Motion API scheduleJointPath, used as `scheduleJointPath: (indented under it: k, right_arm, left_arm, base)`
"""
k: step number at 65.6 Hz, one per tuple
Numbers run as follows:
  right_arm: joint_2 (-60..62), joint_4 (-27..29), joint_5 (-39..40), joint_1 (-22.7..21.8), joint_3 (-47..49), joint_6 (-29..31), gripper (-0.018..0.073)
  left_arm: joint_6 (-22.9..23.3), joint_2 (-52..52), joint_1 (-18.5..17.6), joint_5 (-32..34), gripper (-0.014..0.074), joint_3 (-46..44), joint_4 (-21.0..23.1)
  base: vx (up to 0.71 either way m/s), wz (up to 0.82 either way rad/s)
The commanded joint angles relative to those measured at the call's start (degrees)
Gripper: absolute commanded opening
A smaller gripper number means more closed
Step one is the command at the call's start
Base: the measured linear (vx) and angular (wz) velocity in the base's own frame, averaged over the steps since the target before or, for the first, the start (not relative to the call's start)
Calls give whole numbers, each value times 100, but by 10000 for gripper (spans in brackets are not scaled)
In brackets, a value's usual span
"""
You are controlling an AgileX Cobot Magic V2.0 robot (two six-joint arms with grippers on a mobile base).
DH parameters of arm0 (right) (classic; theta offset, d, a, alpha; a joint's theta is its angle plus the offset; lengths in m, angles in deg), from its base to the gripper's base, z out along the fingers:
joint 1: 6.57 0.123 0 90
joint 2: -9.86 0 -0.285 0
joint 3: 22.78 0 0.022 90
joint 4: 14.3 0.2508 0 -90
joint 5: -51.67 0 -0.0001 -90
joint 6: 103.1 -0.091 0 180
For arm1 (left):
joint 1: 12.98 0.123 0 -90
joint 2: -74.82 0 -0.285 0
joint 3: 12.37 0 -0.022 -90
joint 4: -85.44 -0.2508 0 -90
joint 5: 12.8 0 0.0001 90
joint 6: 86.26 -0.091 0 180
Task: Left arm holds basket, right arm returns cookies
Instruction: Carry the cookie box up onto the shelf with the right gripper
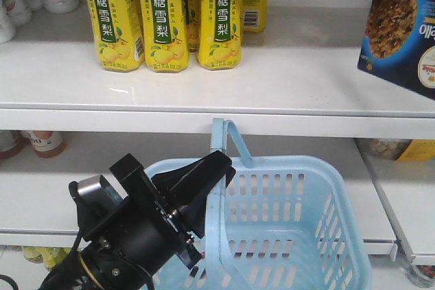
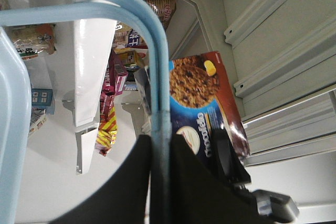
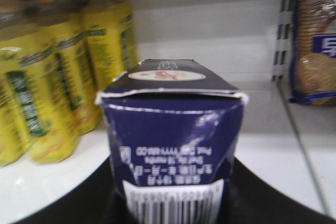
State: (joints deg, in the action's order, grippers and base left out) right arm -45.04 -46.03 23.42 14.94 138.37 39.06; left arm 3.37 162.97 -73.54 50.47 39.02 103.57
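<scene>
The left end effector (image 1: pixel 207 191) is clamped on the light blue basket's (image 1: pixel 292 236) handle below the shelf's front edge; the right end effector (image 3: pixel 173 205) grips the cookie box (image 3: pixel 173 145), hovering over the shelf's (image 1: pixel 285 73) right end; setting down remains, I judge.

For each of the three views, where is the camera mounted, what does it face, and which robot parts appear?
Exterior front: faces the shelves and yellow drink bottles; shows the left gripper on the basket.
Left wrist: looks along the basket handle pinched between dark fingers toward the cookie box.
Right wrist: looks over the held cookie box toward the shelf; gripper at bottom edge.
Shared: all three show the cookie box.
</scene>
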Motion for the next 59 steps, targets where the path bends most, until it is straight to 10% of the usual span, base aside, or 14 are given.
scheduleJointPath:
  k: [1,59]
  right_arm:
    - [-191,-244,891,-383,175,-39,-6]
    - [-2316,-1188,1985,-558,175,-247,-6]
  left_arm:
    - [-43,-175,60,1540,-3,-169,245]
    - [-43,-175,60,1540,-3,-169,245]
  base:
    - [0,0]
    - [0,0]
